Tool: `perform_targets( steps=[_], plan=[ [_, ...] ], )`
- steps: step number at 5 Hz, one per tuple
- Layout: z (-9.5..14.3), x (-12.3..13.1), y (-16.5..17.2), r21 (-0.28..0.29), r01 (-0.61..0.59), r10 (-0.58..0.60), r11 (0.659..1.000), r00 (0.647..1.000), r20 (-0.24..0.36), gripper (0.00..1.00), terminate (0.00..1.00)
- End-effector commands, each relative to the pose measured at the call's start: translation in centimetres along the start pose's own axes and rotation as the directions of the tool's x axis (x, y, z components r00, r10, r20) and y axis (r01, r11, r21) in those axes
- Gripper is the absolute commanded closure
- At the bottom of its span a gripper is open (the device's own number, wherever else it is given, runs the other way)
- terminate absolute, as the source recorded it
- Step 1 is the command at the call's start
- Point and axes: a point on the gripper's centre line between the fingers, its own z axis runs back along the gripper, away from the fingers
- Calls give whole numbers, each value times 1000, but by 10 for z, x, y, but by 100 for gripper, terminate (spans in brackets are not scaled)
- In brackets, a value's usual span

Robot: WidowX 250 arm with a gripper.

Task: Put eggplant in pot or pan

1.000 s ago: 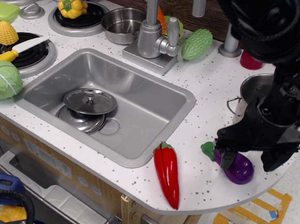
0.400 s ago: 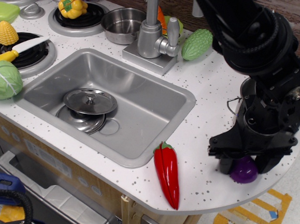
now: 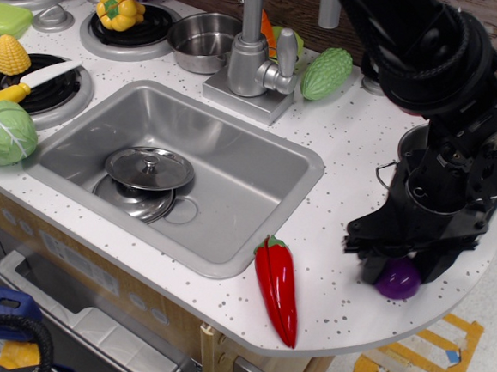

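The purple eggplant point(image 3: 398, 281) lies near the counter's front right edge, with only its rounded body showing and its green cap hidden. My gripper point(image 3: 399, 269) comes down from above with a finger on each side, shut on the eggplant, which sits at or just above the counter. The steel pot point(image 3: 408, 147) stands just behind, mostly hidden by the arm. Part of its rim and one thin loop handle point(image 3: 384, 175) show.
A long red pepper point(image 3: 277, 287) lies left of the eggplant by the front edge. The sink point(image 3: 259, 165) holds a steel lid point(image 3: 149, 168). Faucet point(image 3: 254, 61), shallow steel bowl point(image 3: 200, 40) and green gourd point(image 3: 326, 71) stand at the back. A cabbage point(image 3: 3, 132) sits far left.
The gripper came down over the eggplant and its fingers closed in on it. The green cap went out of sight, and the eggplant shifted slightly left.
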Motion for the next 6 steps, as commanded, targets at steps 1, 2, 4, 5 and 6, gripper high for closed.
perform_targets(
  steps=[1, 2, 4, 5, 6],
  plan=[
    [43, -5, 11, 18, -11, 12, 1000, 1000, -7, 100, 0],
    [69, -9, 20, 48, -28, 27, 998, 1000, 10, 100, 0],
    [106, 43, -7, 37, 50, -54, 998, 990, 133, 100, 0],
    [110, 74, -45, 29, 149, -152, 988, 968, 200, 100, 0],
    [99, 83, -68, -21, 183, -174, 983, 962, 212, 100, 0]
  ],
)
